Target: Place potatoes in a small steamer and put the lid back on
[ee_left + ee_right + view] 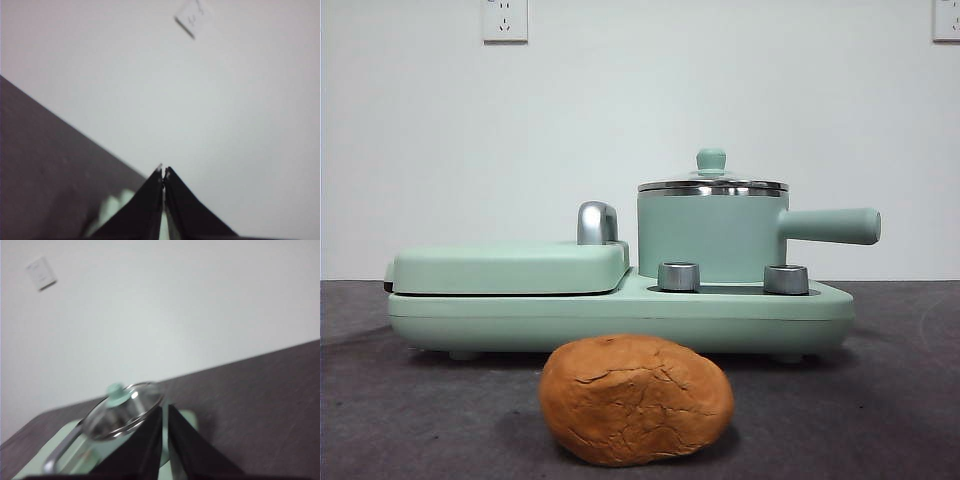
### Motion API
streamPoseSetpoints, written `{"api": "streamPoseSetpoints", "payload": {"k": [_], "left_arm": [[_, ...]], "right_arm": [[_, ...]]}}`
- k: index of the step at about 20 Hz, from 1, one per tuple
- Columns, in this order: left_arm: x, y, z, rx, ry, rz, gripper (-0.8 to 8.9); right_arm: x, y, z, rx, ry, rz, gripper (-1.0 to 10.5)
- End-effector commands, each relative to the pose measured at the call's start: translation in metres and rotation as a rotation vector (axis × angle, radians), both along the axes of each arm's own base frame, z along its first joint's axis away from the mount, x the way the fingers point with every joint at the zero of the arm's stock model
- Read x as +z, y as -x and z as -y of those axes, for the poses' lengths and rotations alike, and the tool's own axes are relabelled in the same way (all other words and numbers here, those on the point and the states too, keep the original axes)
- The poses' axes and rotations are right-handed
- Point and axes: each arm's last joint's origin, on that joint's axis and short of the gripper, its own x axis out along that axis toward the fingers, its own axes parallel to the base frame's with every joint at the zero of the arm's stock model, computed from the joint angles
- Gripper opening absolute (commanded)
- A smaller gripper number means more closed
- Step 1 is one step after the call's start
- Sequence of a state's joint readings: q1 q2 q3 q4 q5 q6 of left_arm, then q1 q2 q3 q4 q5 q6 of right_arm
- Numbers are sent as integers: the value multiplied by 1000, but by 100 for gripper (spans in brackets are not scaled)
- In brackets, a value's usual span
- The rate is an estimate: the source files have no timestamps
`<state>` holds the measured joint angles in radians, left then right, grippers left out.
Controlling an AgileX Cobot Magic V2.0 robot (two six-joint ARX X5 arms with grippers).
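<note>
Nothing started: lid (712,183) sits on steamer (712,238), potato (635,398) waits; both grippers (163,172) (165,407) pinched closed, empty — lid must lift first.

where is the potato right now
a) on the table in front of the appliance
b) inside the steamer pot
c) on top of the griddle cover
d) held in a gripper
a: the potato lies on the dark table in front of the appliance, while the lid sits on the steamer pot.

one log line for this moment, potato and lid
potato: on table, before cooker | lid: on steamer | left gripper: shut, idle | right gripper: shut, away from lid
</note>
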<state>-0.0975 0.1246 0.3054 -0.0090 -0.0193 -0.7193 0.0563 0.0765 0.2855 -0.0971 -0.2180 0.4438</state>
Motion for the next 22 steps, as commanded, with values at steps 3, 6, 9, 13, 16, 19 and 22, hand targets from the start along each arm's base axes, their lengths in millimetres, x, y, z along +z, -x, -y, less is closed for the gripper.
{"api": "streamPoseSetpoints", "payload": {"k": [3,6,9,13,16,19,22], "left_arm": [[31,-7,6,-166,-219,-103,8],[48,-16,11,-300,-375,-141,8],[60,-27,15,-412,-524,-179,8],[69,-39,20,-521,-738,-205,8],[74,-46,24,-586,-926,-196,40],[77,-50,29,-639,-1047,-167,208],[80,-52,34,-666,-1059,-144,306]], "right_arm": [[30,1,-4,156,87,-62,16],[44,-2,-7,234,192,-109,16],[55,-6,-7,270,335,-146,16],[66,-12,-8,311,576,-160,16],[75,-16,-8,333,689,-167,17],[81,-19,-10,367,777,-135,18],[83,-22,-14,405,828,-100,69]]}}
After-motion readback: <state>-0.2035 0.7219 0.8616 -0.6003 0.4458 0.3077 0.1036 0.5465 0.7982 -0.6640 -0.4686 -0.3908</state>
